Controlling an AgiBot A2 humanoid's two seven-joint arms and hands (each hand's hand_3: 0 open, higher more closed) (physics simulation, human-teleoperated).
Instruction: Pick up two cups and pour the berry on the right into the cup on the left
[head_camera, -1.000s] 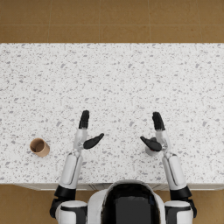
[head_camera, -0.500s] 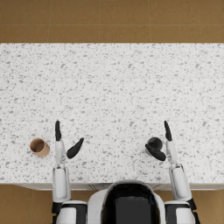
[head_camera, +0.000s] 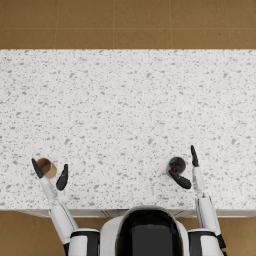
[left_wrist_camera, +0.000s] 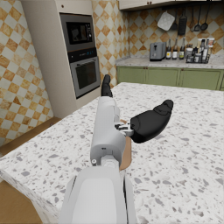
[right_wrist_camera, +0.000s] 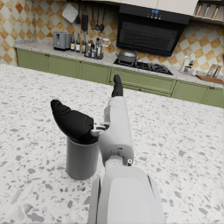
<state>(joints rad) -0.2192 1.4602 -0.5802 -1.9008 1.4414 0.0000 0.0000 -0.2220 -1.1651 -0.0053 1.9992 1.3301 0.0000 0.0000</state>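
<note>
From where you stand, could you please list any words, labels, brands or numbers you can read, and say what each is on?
No text is readable in any view.
Brown cup: no label visible.
Dark grey cup: plain side, no print.
Wall oven: its panel shows nothing readable.
Bottles on the far counter: any labels are too small and blurred to read.

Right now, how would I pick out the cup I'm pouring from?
Start at the speckled white counter and follow its near edge to the robot's right side. There the right hand brackets a dark grey cup, upright on the surface. The other cup, by the left hand, is brown, so colour settles it.
</note>
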